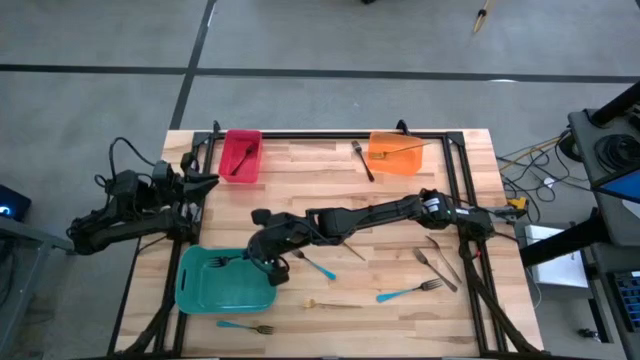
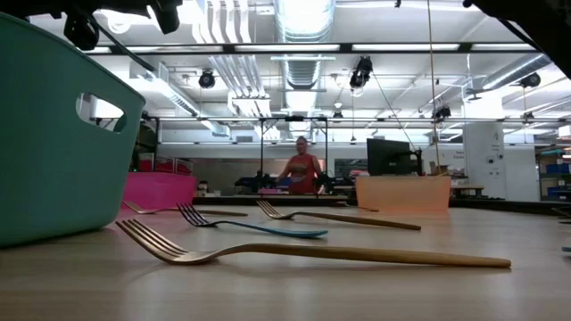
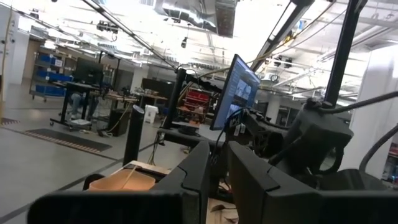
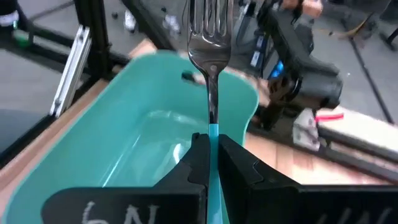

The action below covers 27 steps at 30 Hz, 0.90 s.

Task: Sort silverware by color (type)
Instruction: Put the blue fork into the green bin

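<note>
Light wooden counter (image 1: 400,200) framed by black rails. Red bin (image 1: 241,155) at the far edge toward the left corner; orange bin (image 1: 395,153) at the far edge toward the right corner. Teal bin (image 1: 224,280) near the front left corner, just inside the left edge. Grey floor (image 1: 90,110) crossed by dark lines around the counter. Cables (image 1: 535,165) trailing beyond the right edge. Seen level across the counter: ceiling strip lights (image 2: 294,45), dark monitor (image 2: 388,157) behind the orange bin, person in red (image 2: 302,168) standing well beyond the far edge.
</note>
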Available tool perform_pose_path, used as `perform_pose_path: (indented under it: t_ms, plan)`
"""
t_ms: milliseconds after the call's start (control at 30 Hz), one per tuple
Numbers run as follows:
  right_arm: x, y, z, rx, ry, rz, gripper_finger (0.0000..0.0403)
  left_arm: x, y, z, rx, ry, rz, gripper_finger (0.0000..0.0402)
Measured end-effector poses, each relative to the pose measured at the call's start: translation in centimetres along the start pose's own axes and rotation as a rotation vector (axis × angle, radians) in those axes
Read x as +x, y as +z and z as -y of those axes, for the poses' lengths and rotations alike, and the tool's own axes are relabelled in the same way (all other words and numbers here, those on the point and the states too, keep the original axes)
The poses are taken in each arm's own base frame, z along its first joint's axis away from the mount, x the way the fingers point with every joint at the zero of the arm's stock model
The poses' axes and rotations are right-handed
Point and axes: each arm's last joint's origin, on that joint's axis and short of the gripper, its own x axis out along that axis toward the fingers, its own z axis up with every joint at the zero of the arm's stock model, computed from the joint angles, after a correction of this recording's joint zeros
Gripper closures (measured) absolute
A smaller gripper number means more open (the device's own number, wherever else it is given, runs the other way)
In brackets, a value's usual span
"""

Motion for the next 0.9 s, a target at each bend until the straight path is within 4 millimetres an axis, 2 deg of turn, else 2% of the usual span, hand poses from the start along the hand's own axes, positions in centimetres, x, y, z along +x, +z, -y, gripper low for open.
perform_pose_path:
  t_ms: [167, 433, 900]
  plan:
    - [0.6, -0.5, 0.0, -0.008, -0.005, 0.014, 0.0391, 0.0, 0.0, 0.0, 0.003, 0.015, 0.007, 0.0362]
    - [2.1, -2.5, -0.1, 0.039, 0.003, -0.039, 0.0391, 0.0, 0.0, -0.1, 0.002, 0.025, 0.003, 0.0362]
    - [2.4, -3.4, -0.3, 0.092, 0.012, -0.098, 0.039, 0.0, -0.3, -0.1, -0.074, 0.031, -0.022, 0.0362]
